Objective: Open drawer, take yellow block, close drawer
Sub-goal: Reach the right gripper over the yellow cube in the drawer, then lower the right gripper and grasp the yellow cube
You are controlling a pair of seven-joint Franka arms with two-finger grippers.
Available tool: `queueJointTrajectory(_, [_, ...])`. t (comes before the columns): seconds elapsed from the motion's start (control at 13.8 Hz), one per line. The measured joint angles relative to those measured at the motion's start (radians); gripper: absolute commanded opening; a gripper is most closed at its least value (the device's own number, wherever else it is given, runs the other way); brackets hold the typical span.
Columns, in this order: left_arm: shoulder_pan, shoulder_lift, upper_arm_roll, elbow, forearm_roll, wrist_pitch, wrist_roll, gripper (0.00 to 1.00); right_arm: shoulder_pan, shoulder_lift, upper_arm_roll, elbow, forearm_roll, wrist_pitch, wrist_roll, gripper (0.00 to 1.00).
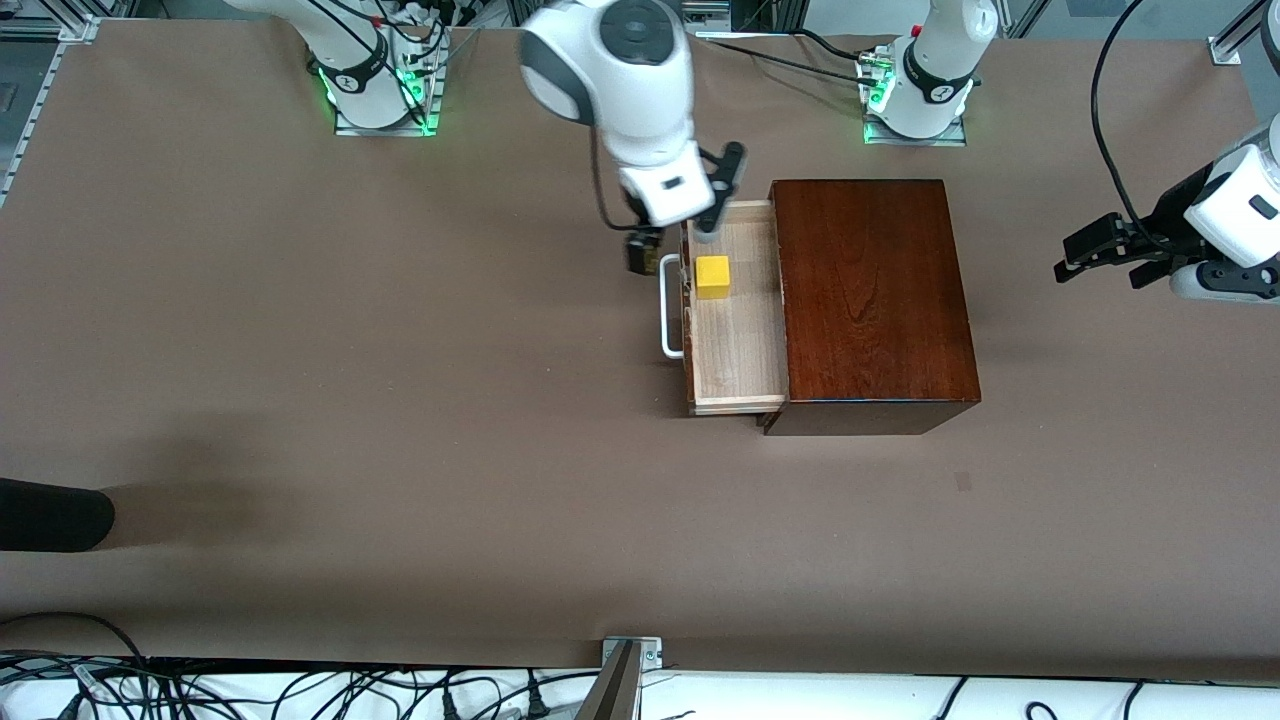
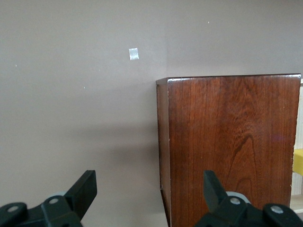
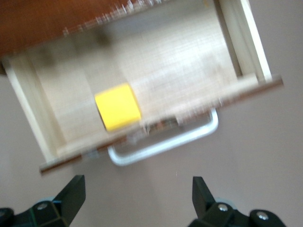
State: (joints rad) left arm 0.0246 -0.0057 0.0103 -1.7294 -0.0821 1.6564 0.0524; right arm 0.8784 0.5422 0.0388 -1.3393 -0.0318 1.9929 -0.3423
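Note:
The drawer [image 1: 735, 320] stands pulled out of the dark mahogany box [image 1: 870, 300], with its white handle [image 1: 670, 320] toward the right arm's end of the table. The yellow block [image 1: 713, 277] sits in the drawer tray, in the part farther from the front camera. My right gripper [image 1: 680, 235] is open and empty, over the drawer's front edge beside the block. In the right wrist view the block [image 3: 117, 106], the drawer [image 3: 189, 52] and the handle [image 3: 165, 142] show past the open gripper [image 3: 137, 194]. My left gripper [image 1: 1068, 258] waits open and empty past the box at the left arm's end; its wrist view [image 2: 147, 189] shows the box [image 2: 227, 142].
A small grey mark [image 1: 962, 481] lies on the brown table nearer the front camera than the box. A dark object [image 1: 50, 515] juts in at the table's edge at the right arm's end. The arm bases [image 1: 380, 90] stand along the table's edge farthest from the camera.

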Motion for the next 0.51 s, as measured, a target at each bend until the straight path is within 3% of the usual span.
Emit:
queueJointTrajectory(0.22, [0.003, 0.0, 0.0, 0.005, 0.007, -0.002, 0.003, 1.0, 0.047, 0.119, -0.001, 0.136, -0.027, 0.01, -0.022, 1.0])
queueJointTrajectory(0.51, [0.006, 0.0, 0.001, 0.014, 0.035, -0.002, 0.01, 1.0, 0.079, 0.202, -0.002, 0.185, -0.091, 0.037, -0.077, 1.0])
